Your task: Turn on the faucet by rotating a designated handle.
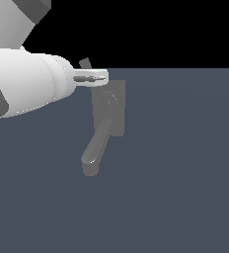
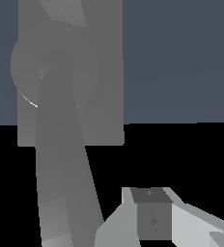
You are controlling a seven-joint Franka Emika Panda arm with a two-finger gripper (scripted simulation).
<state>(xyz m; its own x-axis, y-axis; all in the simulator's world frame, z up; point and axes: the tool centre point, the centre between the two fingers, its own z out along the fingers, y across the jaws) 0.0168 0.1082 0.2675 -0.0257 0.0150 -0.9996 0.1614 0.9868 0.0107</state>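
My white arm [image 1: 22,81] reaches in from the exterior view's left, filling the upper corner on that side, and my gripper [image 1: 93,77] ends level with the top of the faucet [image 1: 109,111], its pale fingers [image 1: 89,77] lying flat and pointing toward the exterior view's right. From this angle the fingers overlap into one narrow band, so I cannot tell how far apart they stand or whether they grip anything. Just above and behind them a short dark grey stub pokes up at a tilt, the handle [image 1: 85,63], near my fingers; whether they touch it I cannot say. To its right and below stands the faucet's flat rectangular back plate [image 1: 117,106], upright on the blue-grey floor [image 1: 185,173], with a round hub [image 1: 106,101] on its face. From the hub the thick rounded spout [image 1: 96,148] slants down toward the exterior view's left and ends in a blunt tip. In the wrist view the back plate [image 2: 104,72] and handle [image 2: 61,169] fill one side, and one blocky grey fingertip [image 2: 152,214] shows in the foreground, beside the handle.
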